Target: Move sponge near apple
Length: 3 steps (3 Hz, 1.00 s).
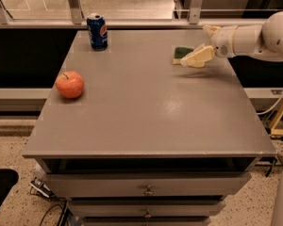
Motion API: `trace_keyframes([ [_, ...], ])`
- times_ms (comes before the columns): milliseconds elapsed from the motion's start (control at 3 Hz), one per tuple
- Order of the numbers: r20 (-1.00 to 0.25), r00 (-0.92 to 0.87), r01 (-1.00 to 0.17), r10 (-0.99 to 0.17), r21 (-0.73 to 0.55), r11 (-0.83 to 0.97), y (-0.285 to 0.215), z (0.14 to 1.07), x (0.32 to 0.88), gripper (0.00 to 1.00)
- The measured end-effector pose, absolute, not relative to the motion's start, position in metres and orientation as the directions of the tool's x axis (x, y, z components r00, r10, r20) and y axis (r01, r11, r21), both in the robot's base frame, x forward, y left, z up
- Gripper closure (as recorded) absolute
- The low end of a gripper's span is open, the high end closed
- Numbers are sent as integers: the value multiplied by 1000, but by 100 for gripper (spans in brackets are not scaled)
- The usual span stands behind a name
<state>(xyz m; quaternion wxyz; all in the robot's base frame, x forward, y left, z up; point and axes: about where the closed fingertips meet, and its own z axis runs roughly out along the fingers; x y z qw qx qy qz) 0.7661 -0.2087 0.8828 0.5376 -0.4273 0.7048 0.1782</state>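
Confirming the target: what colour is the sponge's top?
Dark green, in the camera view; the pincer is right at the sponge.

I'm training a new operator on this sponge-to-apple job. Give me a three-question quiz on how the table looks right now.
1. Short answer: which thing is the gripper closest to?
2. True or false: the apple sits near the left edge of the table.
3. Multiple choice: the blue can stands at the A) far-left corner, B) near-right corner, C) centre.

Key: 1. The sponge, at the far right, where the gripper hovers. 2. True. 3. A.
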Motion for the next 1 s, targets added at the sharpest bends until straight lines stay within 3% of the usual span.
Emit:
trace_keyframes([
  [667, -921, -128, -807, -369, -120, 578, -215, 844, 766, 0],
  [1000, -933, -140, -803, -331, -89, 590, -218, 831, 760, 19],
])
